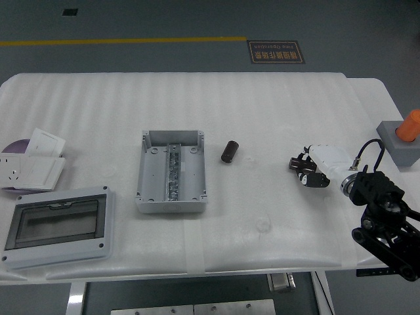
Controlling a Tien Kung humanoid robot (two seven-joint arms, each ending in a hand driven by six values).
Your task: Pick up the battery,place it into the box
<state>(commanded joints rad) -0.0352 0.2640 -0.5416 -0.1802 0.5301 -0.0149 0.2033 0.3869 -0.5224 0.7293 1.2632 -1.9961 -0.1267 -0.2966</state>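
Right robot hand: seen low over the table at the right side, white back uppermost, dark fingers curled in toward the left; a small dark object is held in them.
Right arm: black, entered from the lower right corner; a cable is looped above the wrist.
Left robot hand: not seen in the head view.
Battery: a short dark cylinder, lying on the table well to the left of the right robot hand and clear of it; it is just to the right of the box, not touching it.
Box: grey, open-topped, placed near the table's middle; a metal rail is seen running down the centre of its interior.
Cover: grey frame with a dark transparent window, laid flat at the near left, apart from the box.
Socket plate: white, resting at the far left edge, with a second white plate leaning on it and a purple disc partly hidden beneath.
Grey block: positioned at the right edge of the table, carrying an orange knob.
Table: covered with white ribbed foam sheet.
Floor: grey, marked with a yellow line and a dark sign beyond the far edge.
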